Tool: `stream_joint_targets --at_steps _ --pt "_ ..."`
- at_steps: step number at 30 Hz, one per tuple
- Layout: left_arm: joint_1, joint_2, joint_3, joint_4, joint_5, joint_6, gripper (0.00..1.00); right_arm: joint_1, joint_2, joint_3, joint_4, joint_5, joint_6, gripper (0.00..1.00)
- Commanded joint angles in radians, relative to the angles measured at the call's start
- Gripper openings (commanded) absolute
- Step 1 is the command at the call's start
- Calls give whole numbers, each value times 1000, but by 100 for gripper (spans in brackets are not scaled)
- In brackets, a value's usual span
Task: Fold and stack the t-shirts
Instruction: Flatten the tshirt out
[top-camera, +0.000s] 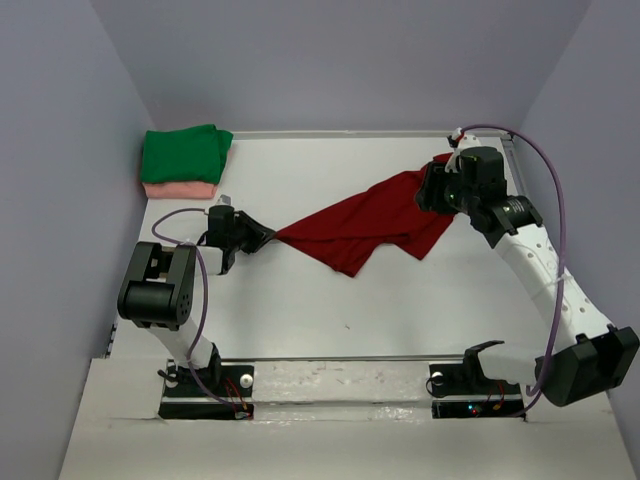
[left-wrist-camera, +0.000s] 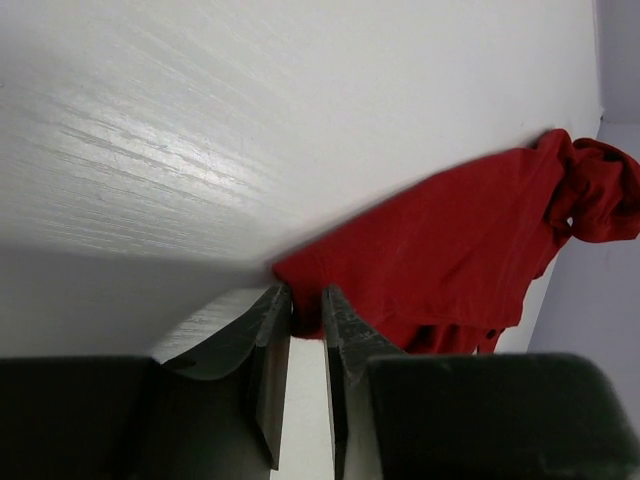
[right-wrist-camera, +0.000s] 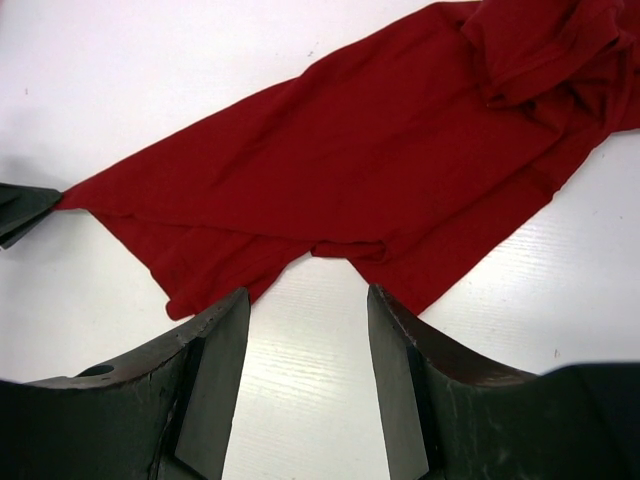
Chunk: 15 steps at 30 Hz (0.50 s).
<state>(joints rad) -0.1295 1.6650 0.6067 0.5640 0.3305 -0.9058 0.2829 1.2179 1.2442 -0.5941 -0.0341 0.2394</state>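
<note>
Both arms (top-camera: 540, 262) are black and white, with purple cables (top-camera: 561, 225).

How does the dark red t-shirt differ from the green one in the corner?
The dark red t-shirt lies unfolded, stretched across the table; the green t-shirt is folded into a neat block. The red one's corner sits between the fingers of the left gripper; the green one is untouched, resting on a folded pink t-shirt. Both are plain, single-colour cloth.

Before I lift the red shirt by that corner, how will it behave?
Likely floppy: the red shirt lies flat and creased, bunched at one end, so it should drape rather than hold shape. Probably light, being thin cloth. The corner at the left gripper is a narrow tip, so it may slip out.
</note>
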Motion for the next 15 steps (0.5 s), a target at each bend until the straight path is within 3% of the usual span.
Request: stream_joint_targets --at_steps 1,3,4,6,8,9,15 --pt "-4 2 27 14 -1 10 24 -1 5 1 30 22 -5 56" --pt "-4 1 21 8 -8 5 4 -1 6 -12 25 75 15 55" --pt "-5 -17 15 -1 -19 2 0 13 23 -18 -1 155 24 55" --pt "-24 -56 -5 -16 -50 -8 0 44 48 -40 -39 302 57 62" --pt "-45 -117 -13 -64 -111 -4 0 55 72 -113 -56 396 96 81" --pt "-61 -137 -2 -125 -148 10 0 55 77 -144 -52 389 135 84" --pt "-74 -250 14 -237 -211 44 0 64 75 -330 59 251 277 74"
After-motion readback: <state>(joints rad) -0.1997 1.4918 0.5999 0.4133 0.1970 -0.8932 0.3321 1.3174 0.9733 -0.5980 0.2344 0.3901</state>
